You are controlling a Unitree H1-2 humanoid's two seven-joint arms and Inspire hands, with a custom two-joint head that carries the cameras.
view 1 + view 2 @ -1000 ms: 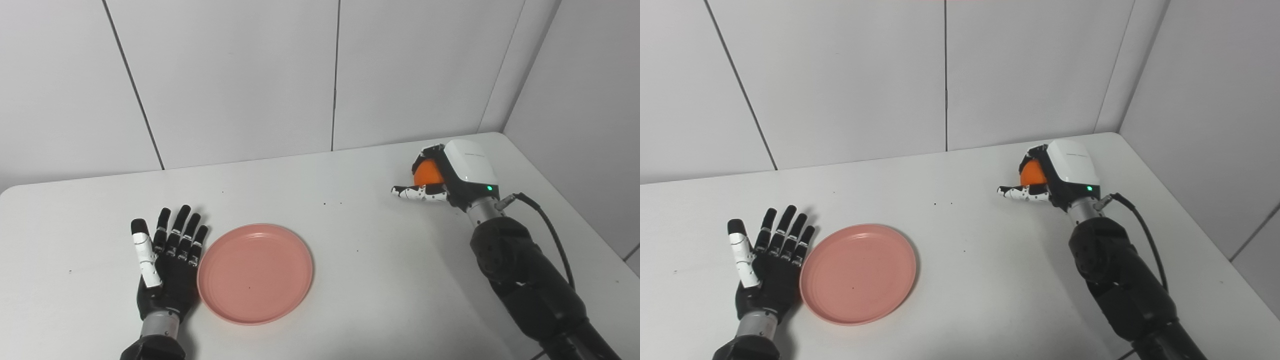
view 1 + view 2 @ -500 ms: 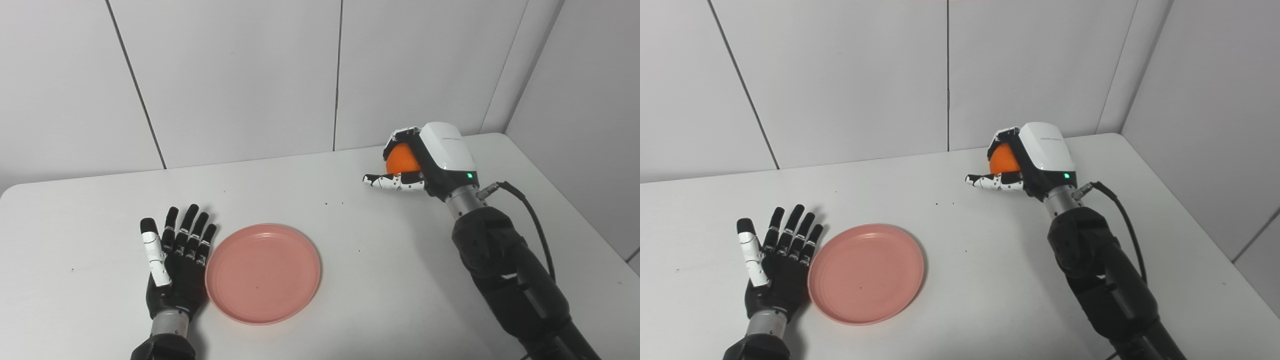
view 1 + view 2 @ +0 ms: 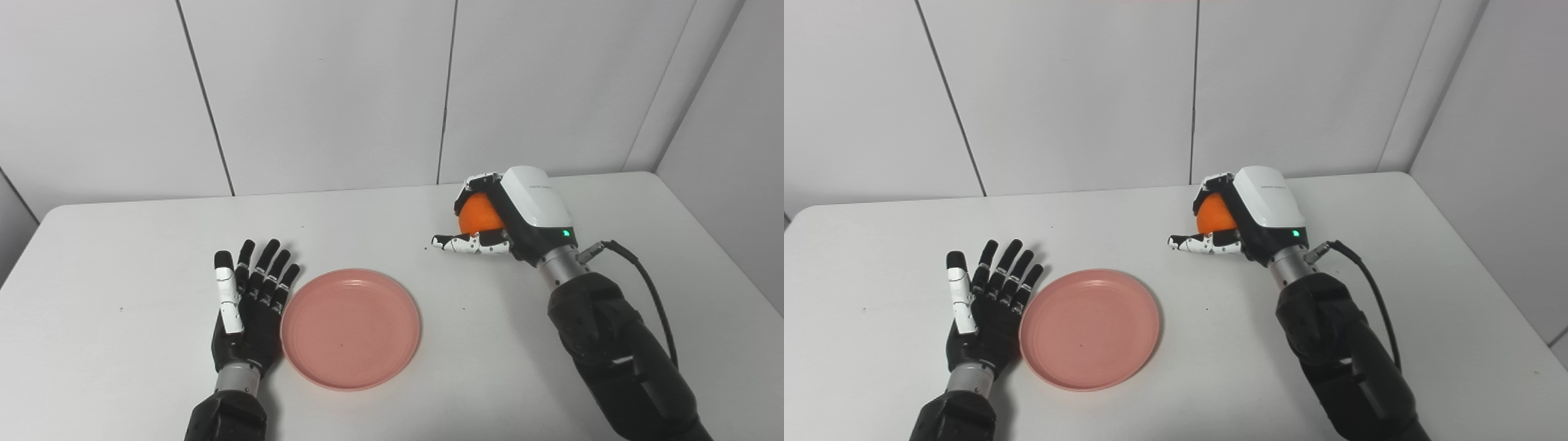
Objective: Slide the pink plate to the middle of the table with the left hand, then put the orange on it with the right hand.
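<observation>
White counter (image 3: 122, 245): your right hand (image 3: 508, 217), clamped on the round orange (image 3: 479, 214), has the round pink plastic plate (image 3: 351, 327) toward the near-left; left hand (image 3: 251, 306) splayed beside it.

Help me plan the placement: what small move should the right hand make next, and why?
Probably carry the orange left and toward the robot until it is over the pink plate. The right hand grips it, off to the plate's far right. The open left hand rests beside the plate.
</observation>
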